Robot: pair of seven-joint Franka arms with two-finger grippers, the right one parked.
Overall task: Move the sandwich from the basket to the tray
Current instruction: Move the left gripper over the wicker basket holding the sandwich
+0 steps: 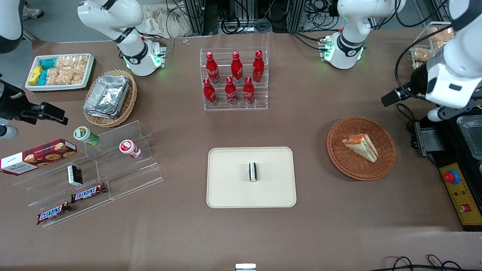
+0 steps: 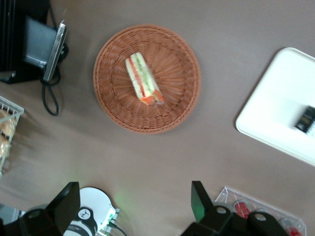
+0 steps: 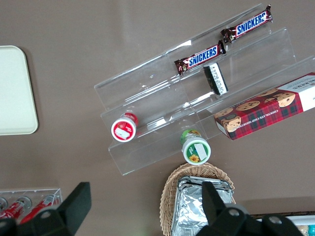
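The sandwich is a wrapped white-bread wedge with red-orange and green filling. It lies in the round reddish-brown wicker basket, and both show in the left wrist view: sandwich, basket. The cream-beige tray sits mid-table toward the parked arm's end from the basket and holds a small black packet; tray. My left gripper is open and empty, high above the table, well clear of the basket. In the front view the gripper hangs at the working arm's end of the table.
A clear rack of red bottles stands farther from the front camera than the tray. A black control box with a red button lies beside the basket at the working arm's end. Acrylic snack shelves and a tan basket of foil containers lie toward the parked arm's end.
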